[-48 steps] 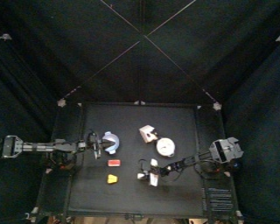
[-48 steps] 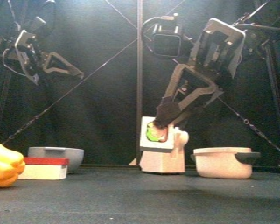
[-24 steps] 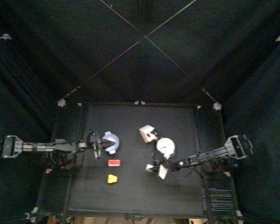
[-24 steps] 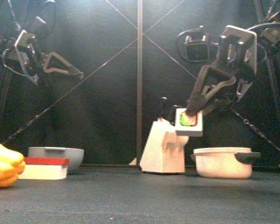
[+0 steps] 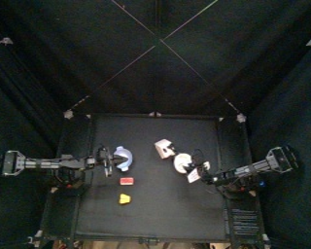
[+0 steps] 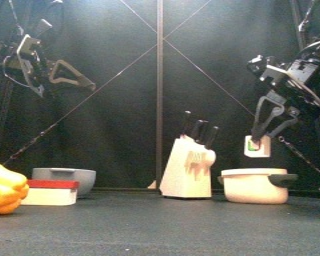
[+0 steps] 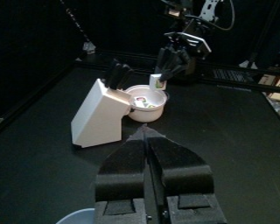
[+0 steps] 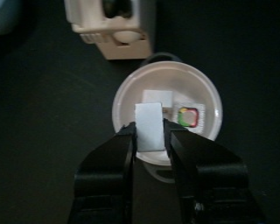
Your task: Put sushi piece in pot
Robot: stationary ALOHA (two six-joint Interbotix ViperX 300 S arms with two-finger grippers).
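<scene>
Right gripper [image 8: 150,149], our jaws clamped on the sushi piece [image 8: 150,129], hangs above the white pot [image 8: 206,99] at the table's right.

White sushi piece [image 8: 150,129] tool-pinched above white pot [image 8: 168,92].

Looking straight down from high above, with the black tabletop [image 5: 145,209] filling much of the lower half. Looking level across from the front edge, close and low. Riding each wrist, close behind the gripper. Shared by all four: the round white pot [image 5: 185,161] [image 6: 256,186] [image 7: 146,101] [image 8: 170,109].
</scene>
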